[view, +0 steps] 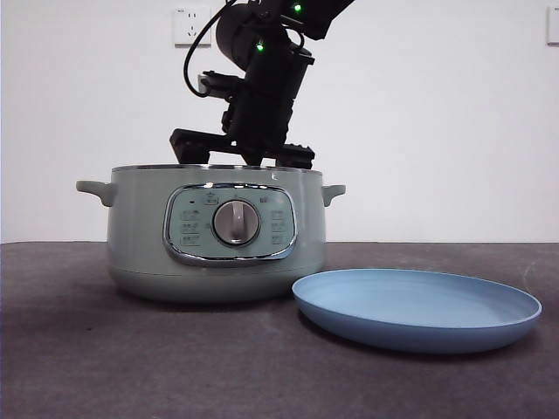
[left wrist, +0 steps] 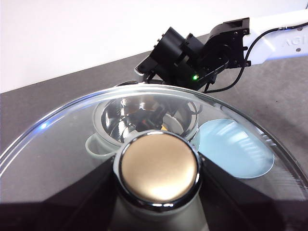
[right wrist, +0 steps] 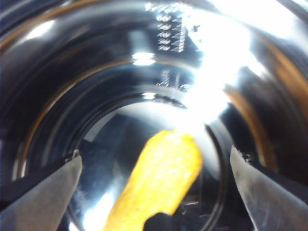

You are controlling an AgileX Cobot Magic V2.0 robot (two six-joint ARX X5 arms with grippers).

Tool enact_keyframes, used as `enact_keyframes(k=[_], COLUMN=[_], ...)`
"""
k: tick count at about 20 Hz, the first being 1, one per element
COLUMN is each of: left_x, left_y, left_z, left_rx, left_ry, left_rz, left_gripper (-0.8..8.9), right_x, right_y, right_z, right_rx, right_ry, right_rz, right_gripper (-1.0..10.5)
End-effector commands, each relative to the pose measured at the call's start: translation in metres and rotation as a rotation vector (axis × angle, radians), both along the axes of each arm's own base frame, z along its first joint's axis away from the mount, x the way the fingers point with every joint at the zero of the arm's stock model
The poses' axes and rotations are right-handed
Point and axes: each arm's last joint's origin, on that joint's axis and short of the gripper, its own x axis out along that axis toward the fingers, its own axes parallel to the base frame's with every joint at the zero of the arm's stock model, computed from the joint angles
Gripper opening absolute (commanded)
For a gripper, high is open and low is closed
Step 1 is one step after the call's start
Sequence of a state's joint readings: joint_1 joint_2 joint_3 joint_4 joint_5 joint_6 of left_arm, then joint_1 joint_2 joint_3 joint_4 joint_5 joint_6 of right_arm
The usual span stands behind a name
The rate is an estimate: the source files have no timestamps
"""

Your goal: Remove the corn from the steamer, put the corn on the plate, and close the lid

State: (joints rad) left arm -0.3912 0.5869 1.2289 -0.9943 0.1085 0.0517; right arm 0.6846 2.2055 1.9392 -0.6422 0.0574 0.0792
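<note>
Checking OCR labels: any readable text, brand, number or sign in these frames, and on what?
"AG", cut off by the picture's edge: on the white arm link in the left wrist view.
Icons and small print on the steamer control panel: too small to read.
Nothing else is readable: none on the plate or lid.

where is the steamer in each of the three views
Front view: the steamer stands left of centre, the right gripper reaching into it.
Left wrist view: seen through the lid, a pale pot beneath the right arm.
Right wrist view: its shiny inner wall fills the picture.
Shared landmark: the right gripper.
</note>
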Motion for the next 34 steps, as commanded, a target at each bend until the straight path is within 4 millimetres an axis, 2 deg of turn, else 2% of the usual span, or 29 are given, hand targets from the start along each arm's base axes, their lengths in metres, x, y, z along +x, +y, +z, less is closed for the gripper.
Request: enact_keyframes(k=[1,2,14,16,19,22,23,25,26,28,30,34], left_x=[-0.002,-0.002,-0.003,-0.002,-0.003,-0.003,-0.003,-0.003,-0.003,-0.003,-0.003,-0.003], left_y=[0.001,0.001,0.001,0.001,0.001,0.001,0.001,0.001,0.001,0.001,0.001,0.001], left_z=[0.005,0.005,0.004,0.004,0.004,0.003,0.003,0.003,0.003,0.003,0.003,0.003], left_rx=[-0.025,-0.025,-0.021,-0.021,-0.018,-0.016,-0.016,-0.016,-0.016,-0.016,-0.016,-0.016], left_ry=[-0.054,-0.054,-0.043,-0.044,-0.036,-0.030,-0.031,-0.031,-0.031,-0.030,-0.030,-0.030], left_rz=[-0.004,-0.004,-0.004,-0.004,-0.003,-0.003,-0.004,-0.004,-0.004,-0.003,-0.003,-0.002], left_gripper=[-0.08,-0.08,-0.08,-0.08,-0.08,-0.08,-0.08,-0.08,-0.08,-0.08,-0.08,-0.08], right_x=[-0.001,-0.002,-0.015,-0.017,-0.011,-0.010,-0.011,-0.011,-0.011,-0.010,-0.010,-0.008], right_y=[0.003,0.004,0.009,0.011,0.017,0.016,0.015,0.015,0.015,0.015,0.015,0.017], right_z=[-0.021,-0.021,-0.026,-0.026,-0.021,-0.021,-0.021,-0.021,-0.021,-0.021,-0.021,-0.014], right_rx=[-0.048,-0.052,-0.129,-0.067,0.047,0.031,0.026,0.026,0.024,0.012,0.013,0.047], right_ry=[0.056,0.053,0.106,0.151,0.115,0.104,0.109,0.109,0.108,0.096,0.093,0.058], right_rz=[0.005,0.015,0.047,0.092,0.018,-0.008,-0.008,-0.008,-0.010,-0.022,-0.017,-0.008], right_gripper=[5.6,5.2,5.2,5.2,5.0,5.0,4.7,3.4,3.3,1.3,-0.2,-0.2])
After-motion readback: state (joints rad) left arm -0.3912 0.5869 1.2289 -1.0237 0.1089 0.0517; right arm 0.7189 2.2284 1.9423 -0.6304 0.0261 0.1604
